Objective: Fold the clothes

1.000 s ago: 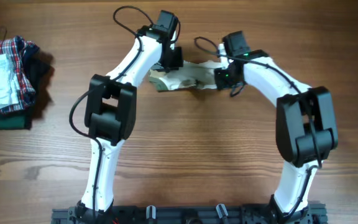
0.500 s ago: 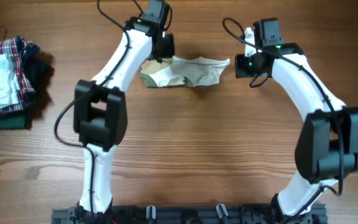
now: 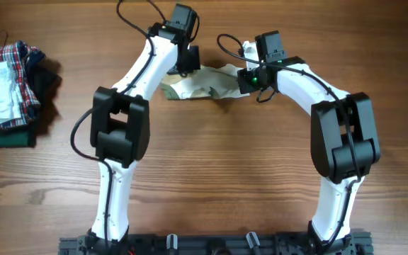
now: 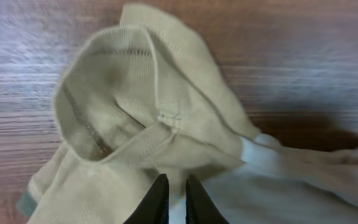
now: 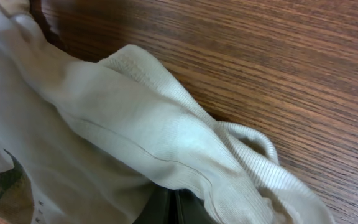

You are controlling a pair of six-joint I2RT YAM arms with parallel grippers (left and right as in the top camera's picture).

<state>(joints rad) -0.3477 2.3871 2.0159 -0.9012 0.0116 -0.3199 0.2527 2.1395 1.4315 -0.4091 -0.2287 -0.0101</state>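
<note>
The clothes (image 3: 205, 85) are a small cream and tan garment with an olive-green edge, lying bunched on the far middle of the wooden table. My left gripper (image 3: 185, 62) is at its left end and my right gripper (image 3: 251, 78) at its right end. In the left wrist view the fingers (image 4: 176, 200) are nearly closed above the tan fabric (image 4: 135, 106) with nothing between them. In the right wrist view the fingers (image 5: 176, 209) are closed under the ribbed cream fabric (image 5: 123, 124), which drapes over them.
A stack of clothes (image 3: 6, 92) with a red-and-blue plaid garment, white cloth and a dark green folded cloth sits at the far left. Bare wooden table (image 3: 211, 170) lies in front of the garment. The arm bases stand at the near edge.
The right gripper swung out to the right, without holding the garment, then came back toward the left. The left gripper shifted only slightly.
</note>
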